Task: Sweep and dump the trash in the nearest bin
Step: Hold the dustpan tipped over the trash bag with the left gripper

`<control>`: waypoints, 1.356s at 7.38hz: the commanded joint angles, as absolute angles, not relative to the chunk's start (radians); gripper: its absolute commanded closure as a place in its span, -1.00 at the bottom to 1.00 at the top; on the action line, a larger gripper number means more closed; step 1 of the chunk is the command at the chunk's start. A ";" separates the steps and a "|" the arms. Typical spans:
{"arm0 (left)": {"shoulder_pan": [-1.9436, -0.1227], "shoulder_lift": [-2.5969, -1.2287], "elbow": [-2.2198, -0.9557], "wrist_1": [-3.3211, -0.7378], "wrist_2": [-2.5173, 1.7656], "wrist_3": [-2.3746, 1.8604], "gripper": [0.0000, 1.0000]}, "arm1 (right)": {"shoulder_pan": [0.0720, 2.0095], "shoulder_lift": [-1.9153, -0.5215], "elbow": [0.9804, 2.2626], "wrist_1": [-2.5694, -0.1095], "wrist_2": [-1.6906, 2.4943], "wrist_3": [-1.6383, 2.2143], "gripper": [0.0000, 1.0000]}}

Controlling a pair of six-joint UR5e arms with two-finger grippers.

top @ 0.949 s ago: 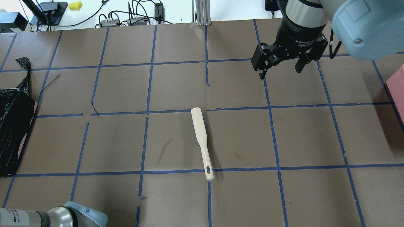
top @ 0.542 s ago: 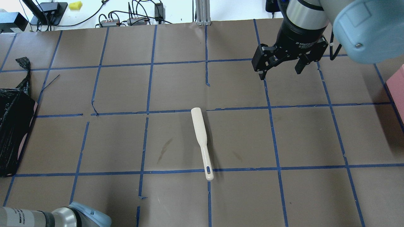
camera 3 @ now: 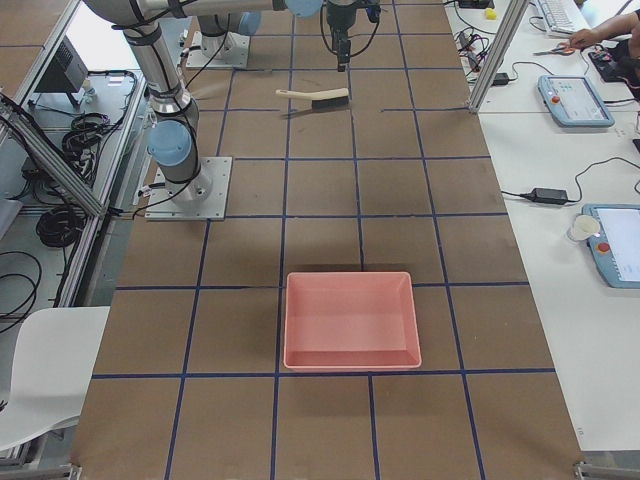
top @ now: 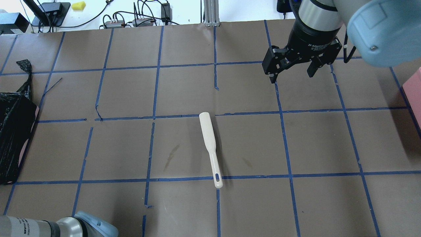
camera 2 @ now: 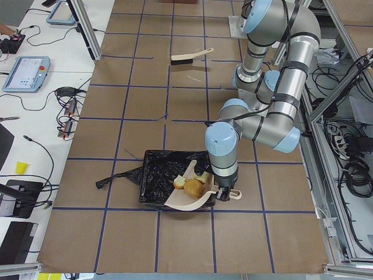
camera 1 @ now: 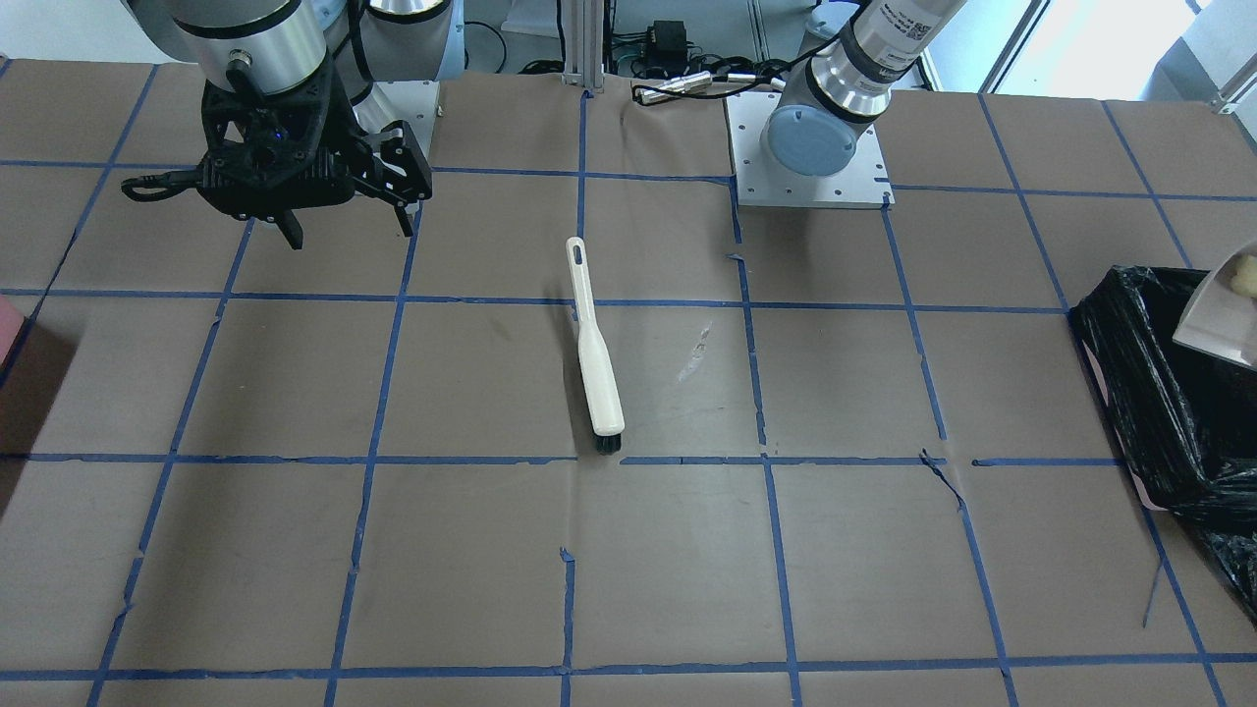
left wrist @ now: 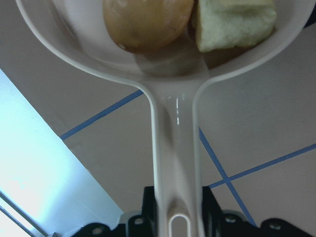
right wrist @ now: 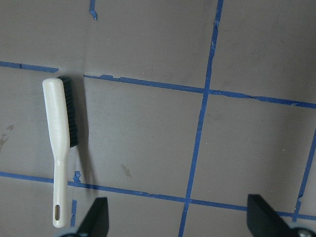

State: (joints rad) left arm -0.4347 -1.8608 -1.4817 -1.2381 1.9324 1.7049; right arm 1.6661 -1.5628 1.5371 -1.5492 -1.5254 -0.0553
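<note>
White plastic dustpan (camera 2: 183,201), clamped by the left gripper (left wrist: 174,217), holds swept trash (camera 2: 192,186) above the black-bagged bin (camera 2: 154,175) at lower centre; dumping is left to do, and the right gripper (top: 291,76) gapes wide.

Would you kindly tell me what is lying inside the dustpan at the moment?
The dustpan holds an orange-brown lump and a pale-yellow chunk, side by side. The wrist view crops the pan's front, but the left view shows a second pale chunk.
</note>
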 commanded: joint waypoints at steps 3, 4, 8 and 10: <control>-0.476 -1.818 -1.488 -1.236 2.003 1.706 0.97 | 1.669 -1.565 1.537 -1.552 -1.522 -0.058 -0.99; -0.476 -1.827 -1.489 -1.236 2.019 1.706 0.97 | 1.669 -1.565 1.532 -1.554 -1.522 -0.072 -0.99; -0.503 -1.799 -1.515 -1.235 2.077 1.707 0.97 | 1.666 -1.568 1.536 -1.554 -1.535 -0.112 -0.99; -0.506 -1.787 -1.514 -1.229 2.095 1.704 0.97 | 1.669 -1.568 1.536 -1.554 -1.537 -0.112 -0.99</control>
State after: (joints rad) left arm -0.5038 -1.7949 -1.5164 -1.2328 2.0874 1.7051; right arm 1.6666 -1.5678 1.5354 -1.5541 -1.5353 -0.1110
